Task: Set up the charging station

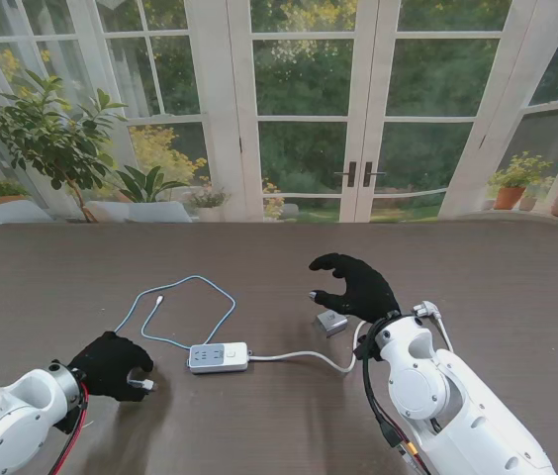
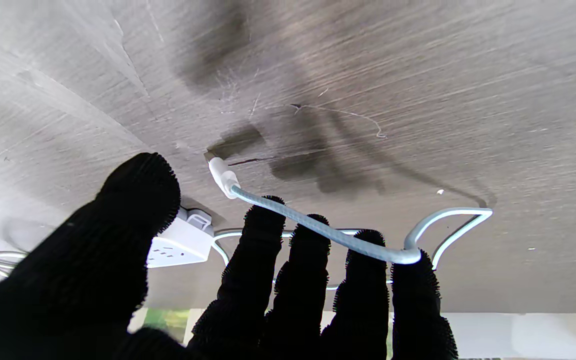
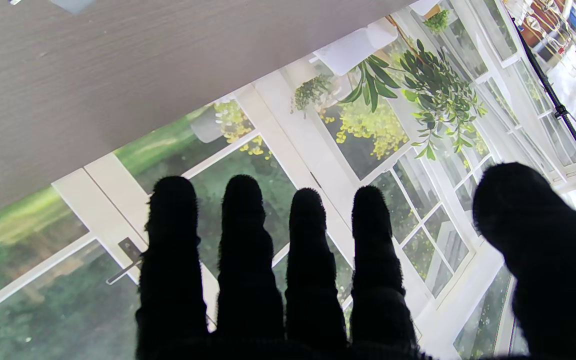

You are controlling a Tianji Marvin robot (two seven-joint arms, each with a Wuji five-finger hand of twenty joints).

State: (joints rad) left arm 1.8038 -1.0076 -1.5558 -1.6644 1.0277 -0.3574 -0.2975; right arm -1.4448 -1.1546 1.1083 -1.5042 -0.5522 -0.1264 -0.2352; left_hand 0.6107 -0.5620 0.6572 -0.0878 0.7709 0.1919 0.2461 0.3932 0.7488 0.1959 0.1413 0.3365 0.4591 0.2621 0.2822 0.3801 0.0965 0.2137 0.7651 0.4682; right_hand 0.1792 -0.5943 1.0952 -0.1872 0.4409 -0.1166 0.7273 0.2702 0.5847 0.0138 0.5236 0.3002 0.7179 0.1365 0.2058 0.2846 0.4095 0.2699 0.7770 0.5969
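I have the cable [image 2: 318, 231] lying across the fingers of my open left hand [image 1: 111, 364], connector [image 2: 222, 176] free, beside the power strip [image 1: 218, 356]. Right hand [image 1: 358, 285] is hovering open above the adapter [image 1: 331, 322]. Keeping the connector aligned, avoiding cable twist.

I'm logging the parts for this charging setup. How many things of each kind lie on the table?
Power strip: 1
Blue cable: 1
Grey adapter: 1
Total: 3
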